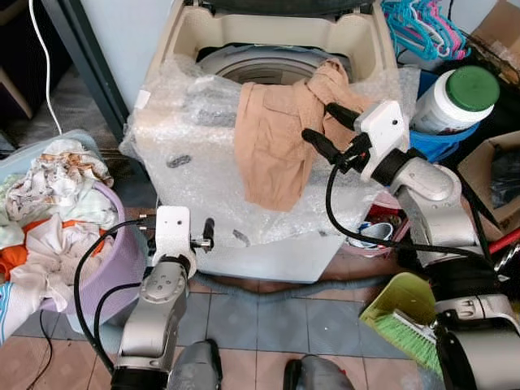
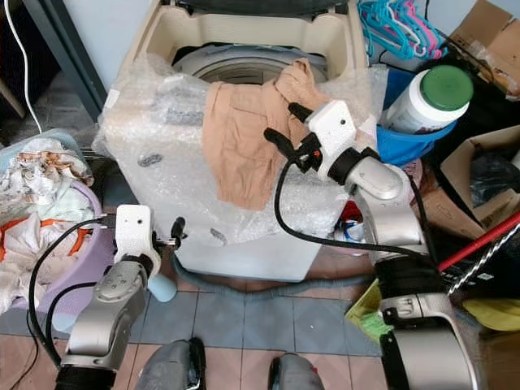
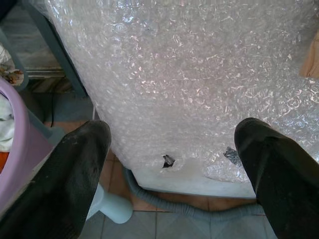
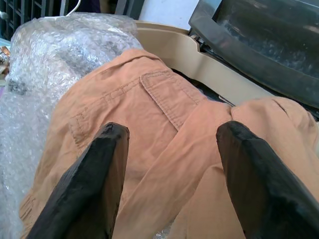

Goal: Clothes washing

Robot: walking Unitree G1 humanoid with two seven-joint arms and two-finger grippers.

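One top-loading washing machine (image 1: 268, 61), its front wrapped in bubble wrap (image 1: 187, 154), stands with the lid up and the drum open. Over its front rim hangs a tan garment (image 1: 272, 138), its top end at the drum's opening and the rest down the wrap. The right gripper (image 1: 325, 130) hovers just beside it, fingers spread wide and empty. The left gripper (image 1: 203, 236) waits low by the machine's front, also spread wide. The garment could slide off outward if nudged, or the wrap could get pinched with it. Room is tight: a laundry basket (image 1: 122, 260) on the left, a detergent jar (image 1: 455, 101) and a dustpan (image 1: 402, 313) on the right.
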